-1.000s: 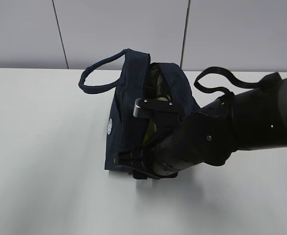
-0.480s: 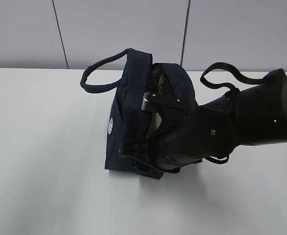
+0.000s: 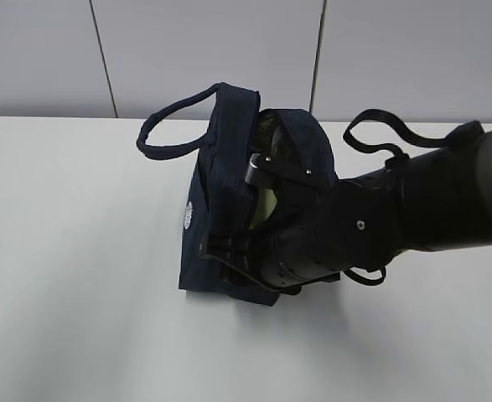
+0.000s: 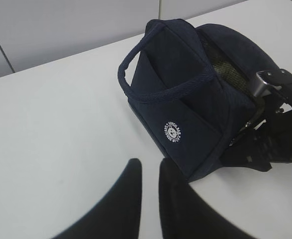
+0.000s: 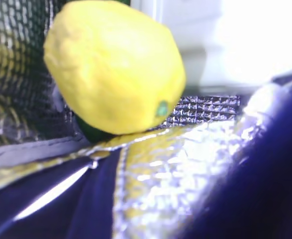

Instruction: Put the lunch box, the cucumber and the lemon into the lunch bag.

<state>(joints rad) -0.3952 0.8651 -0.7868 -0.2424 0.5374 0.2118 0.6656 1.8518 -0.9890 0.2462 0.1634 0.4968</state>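
The navy lunch bag stands open-topped mid-table, also seen from the left wrist. My right gripper reaches into its mouth from the right. The yellow lemon fills the right wrist view inside the silver lining and shows as a pale yellow patch at the gripper. A fold of lining hides the fingers. A dark green sliver of cucumber lies under the lemon. A pale blurred wall behind it looks like the lunch box. My left gripper hovers over the table beside the bag, fingers a slit apart, empty.
One loop handle sticks out to the bag's left, a black cable loops over my right arm. White tabletop spreads left and in front. A panelled wall runs behind the far edge.
My right gripper has shifted a little further into the bag's mouth, the yellow patch moving with it. The bag's flap and handle have stirred slightly.
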